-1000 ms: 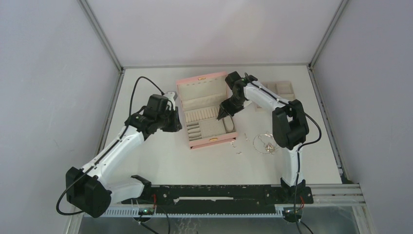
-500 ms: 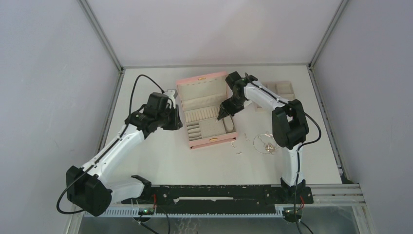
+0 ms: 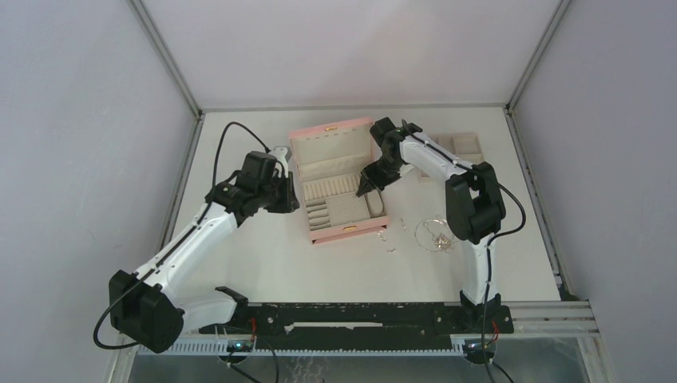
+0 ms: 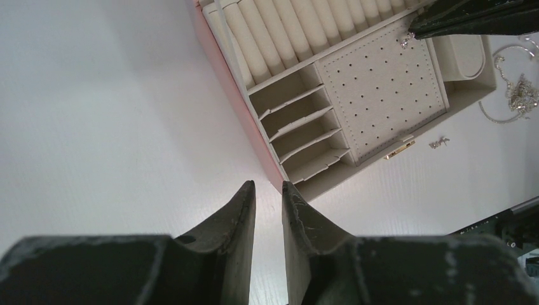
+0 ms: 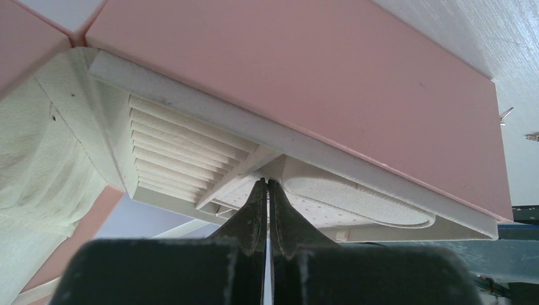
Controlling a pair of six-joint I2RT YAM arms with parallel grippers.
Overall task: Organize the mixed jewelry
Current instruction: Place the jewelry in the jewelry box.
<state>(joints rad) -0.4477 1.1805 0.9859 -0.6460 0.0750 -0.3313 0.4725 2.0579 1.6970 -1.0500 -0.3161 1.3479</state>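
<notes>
Two robot arms work over an open jewelry case on a white table (image 3: 279,255). The pink box (image 5: 318,82) stands with its lid raised and its beige lining showing: ring rolls (image 4: 286,28) at the back, a row of narrow slots (image 4: 299,127) on the left, and a perforated panel (image 4: 381,89) beside them.

The right pincer (image 5: 266,185) reaches down into the box with its jaws pressed together, the tip at the far corner of the perforated panel. A small silver piece (image 4: 405,42) sits right at that tip. From these angles it cannot be told whether the piece is pinched between the fingers or only lying on the panel beneath them.

The left pincer (image 4: 268,187) hangs above the table just outside the box's left wall. Its jaws stand a narrow gap apart with nothing between them.

The rest of the jewelry lies outside the box. A chain necklace (image 3: 437,236) rests in a loose loop with a tangled clump on the table to the right of the box, near the right arm's elbow. An earring-sized bit (image 4: 438,142) lies on the table just in front of the box's front right corner. A flat beige tray (image 3: 467,145) sits at the back right of the table, partly hidden behind the right arm.
</notes>
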